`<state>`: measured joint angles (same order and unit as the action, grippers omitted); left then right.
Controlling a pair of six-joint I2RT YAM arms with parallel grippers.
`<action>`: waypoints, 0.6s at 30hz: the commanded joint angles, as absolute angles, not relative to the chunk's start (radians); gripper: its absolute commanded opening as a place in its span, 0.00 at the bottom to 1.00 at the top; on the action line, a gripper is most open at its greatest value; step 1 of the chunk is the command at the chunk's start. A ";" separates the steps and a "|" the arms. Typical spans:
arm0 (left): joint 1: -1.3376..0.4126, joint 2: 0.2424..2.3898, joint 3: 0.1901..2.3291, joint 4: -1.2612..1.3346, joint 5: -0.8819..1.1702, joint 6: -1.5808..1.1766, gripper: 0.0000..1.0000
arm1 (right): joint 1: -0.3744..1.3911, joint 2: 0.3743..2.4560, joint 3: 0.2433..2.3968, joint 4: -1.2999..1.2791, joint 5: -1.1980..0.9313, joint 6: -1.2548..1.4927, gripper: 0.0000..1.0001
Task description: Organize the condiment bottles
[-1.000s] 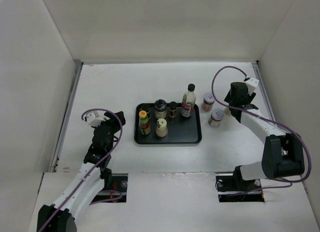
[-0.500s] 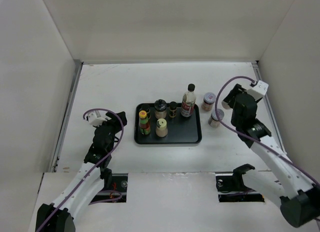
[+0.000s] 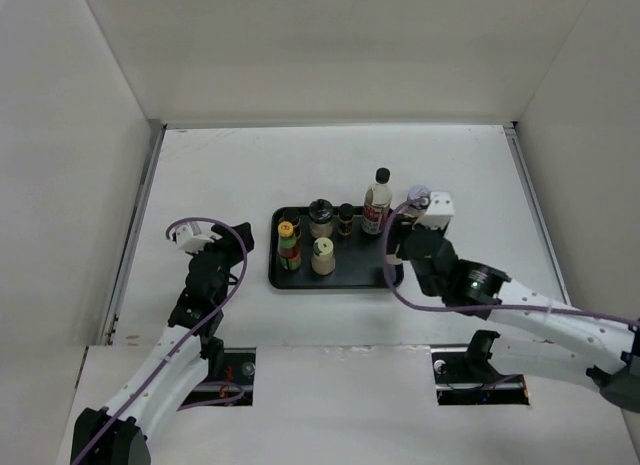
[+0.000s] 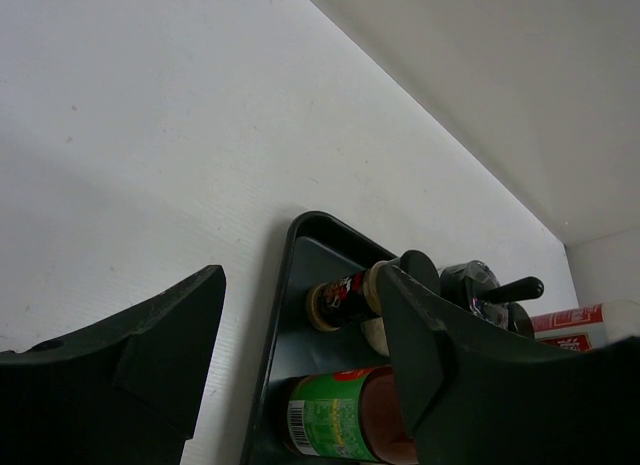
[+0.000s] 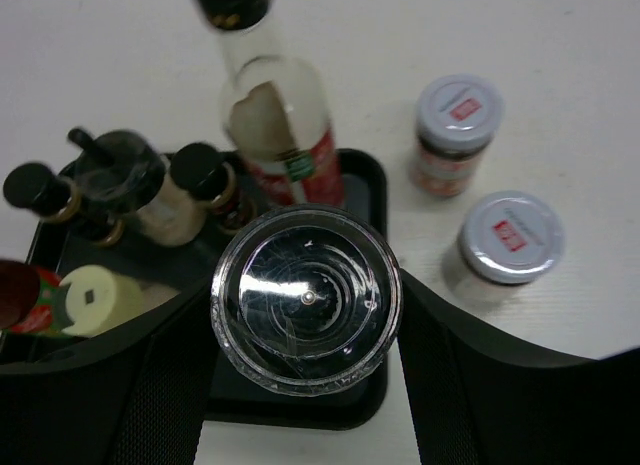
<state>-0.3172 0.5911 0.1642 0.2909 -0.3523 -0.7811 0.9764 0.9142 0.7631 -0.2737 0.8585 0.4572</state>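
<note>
Right gripper [image 5: 305, 320] clasps a clear-lidded jar [image 5: 305, 290], body hidden, above the black tray's [image 3: 350, 273] near right corner; left gripper [image 4: 300, 320] gapes empty.

Right arm [image 3: 540, 310] has swung in from the far right of the tabletop [image 3: 250, 165]. 1 s back it reached up beside the far white-lidded jar [image 3: 418, 195] and the near white-lidded jar [image 5: 510, 235], elbow raised high at the right edge. Now it lies low, stretched across from the lower right.

Right pincer [image 5: 305, 303], a clear-lidded jar [image 5: 305, 285] between its fingers, has moved left and nearer. It now sits above the right near corner of the tray [image 3: 340, 281].

Near white-lidded jar was plain in the overhead view before and is now covered there by the wrist.

Purple cable [image 3: 384, 265] no longer arches over the far right. It loops down across the tray's right edge.
</note>
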 commanded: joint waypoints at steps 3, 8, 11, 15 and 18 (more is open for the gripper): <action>-0.326 0.586 0.156 0.342 -0.362 -0.770 0.61 | 1.070 1.058 0.735 0.059 0.864 0.485 0.53; -0.334 0.575 0.153 0.342 -0.371 -0.764 0.61 | 1.079 1.164 0.706 0.230 0.835 0.460 0.52; -0.341 0.586 0.153 0.344 -0.377 -0.764 0.61 | 1.082 1.241 0.715 0.268 0.821 0.460 0.52; -0.355 0.594 0.155 0.356 -0.377 -0.764 0.61 | 1.096 1.339 0.736 0.313 0.831 0.453 0.53; -0.364 0.584 0.152 0.360 -0.388 -0.756 0.61 | 1.102 1.391 0.747 0.339 0.834 0.451 0.54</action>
<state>-0.3553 0.5926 0.1631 0.3027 -0.3698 -0.7727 1.0889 1.3785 0.6899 0.1913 0.8169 0.4564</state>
